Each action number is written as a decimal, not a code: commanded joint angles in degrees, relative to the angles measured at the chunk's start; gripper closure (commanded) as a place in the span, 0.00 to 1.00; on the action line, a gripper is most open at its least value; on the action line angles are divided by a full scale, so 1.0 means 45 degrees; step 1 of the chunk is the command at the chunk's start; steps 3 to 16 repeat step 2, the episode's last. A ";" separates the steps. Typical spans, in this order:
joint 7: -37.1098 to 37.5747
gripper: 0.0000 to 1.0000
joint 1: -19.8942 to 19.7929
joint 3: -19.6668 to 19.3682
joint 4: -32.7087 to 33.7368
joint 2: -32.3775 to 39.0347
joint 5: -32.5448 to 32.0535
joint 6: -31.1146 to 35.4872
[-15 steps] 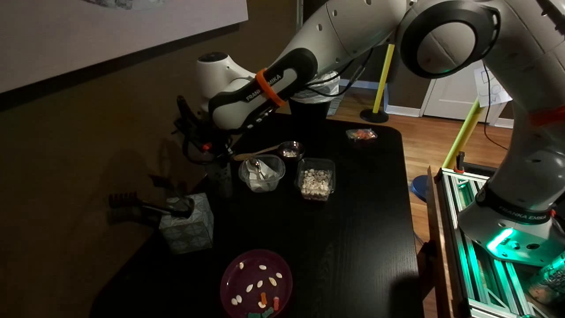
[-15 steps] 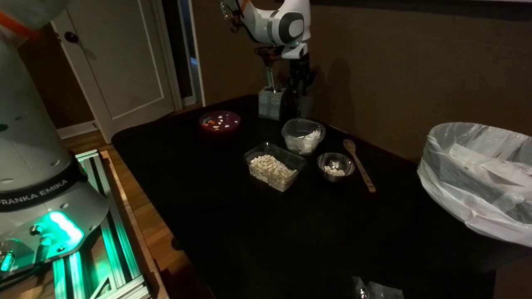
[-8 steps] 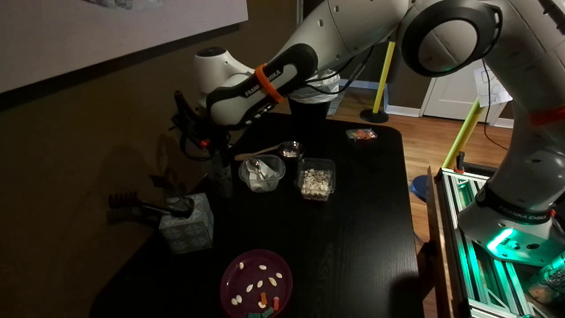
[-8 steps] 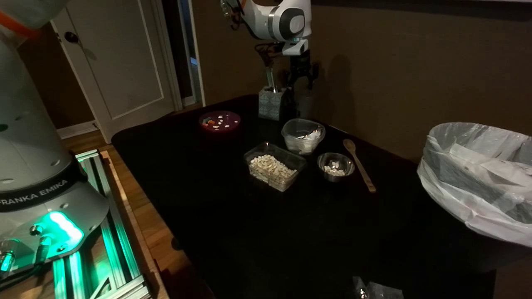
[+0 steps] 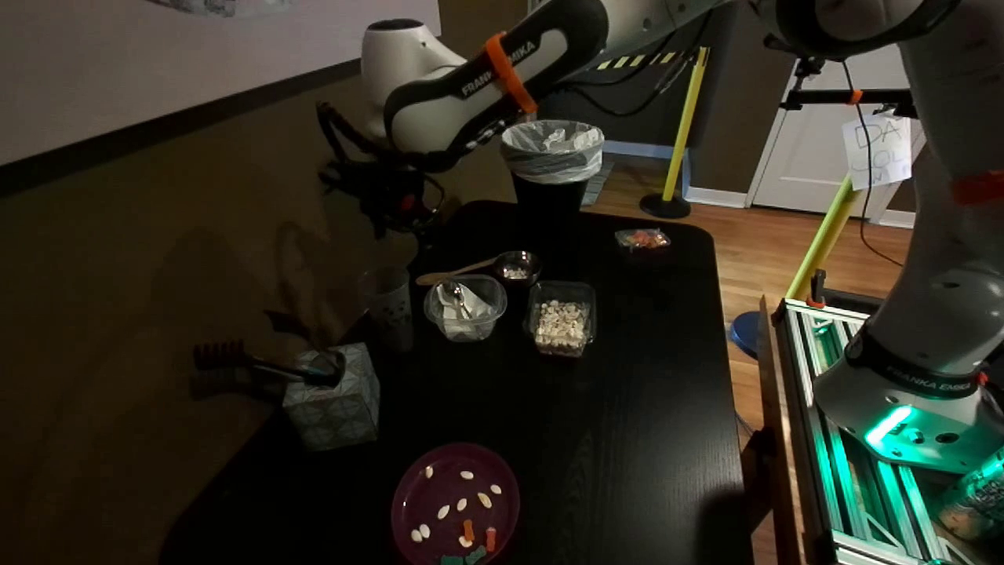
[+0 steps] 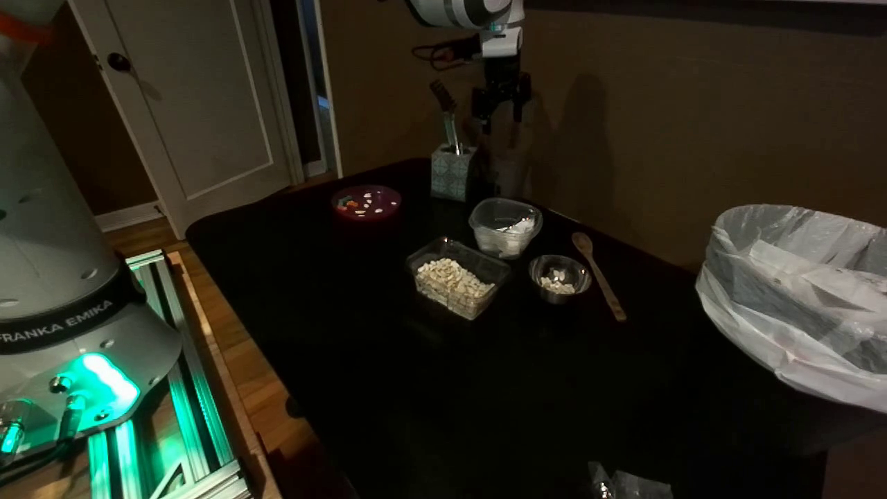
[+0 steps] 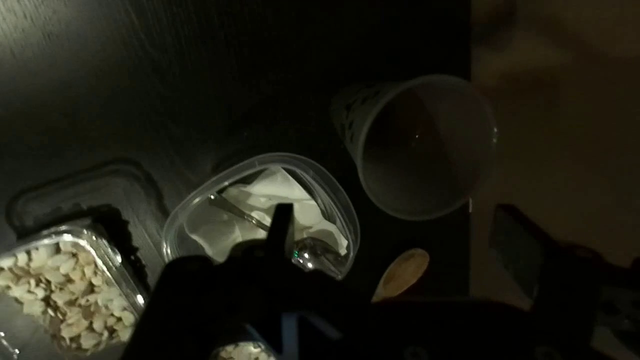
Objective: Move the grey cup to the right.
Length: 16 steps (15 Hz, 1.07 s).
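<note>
Pincer (image 6: 502, 125) has risen above the grey cup (image 5: 390, 302)

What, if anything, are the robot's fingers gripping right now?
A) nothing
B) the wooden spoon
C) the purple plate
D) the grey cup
A: in the wrist view the fingers stand apart with nothing gripped between them, and in an exterior view the grey cup stands upright, lower down and clear of them.

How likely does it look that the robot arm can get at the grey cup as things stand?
Probably yes: the gripper is open higher than the grey cup, and the wrist view shows nothing between them. The clear tub close beside the cup could crowd the descent, though.
</note>
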 commanded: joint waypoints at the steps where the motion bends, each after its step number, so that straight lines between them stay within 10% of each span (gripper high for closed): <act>1: -0.0847 0.00 -0.0138 0.0022 -0.0505 -0.0477 0.0096 0.0259; 16: -0.1496 0.00 -0.0307 0.0081 -0.1019 -0.0934 0.0165 0.0473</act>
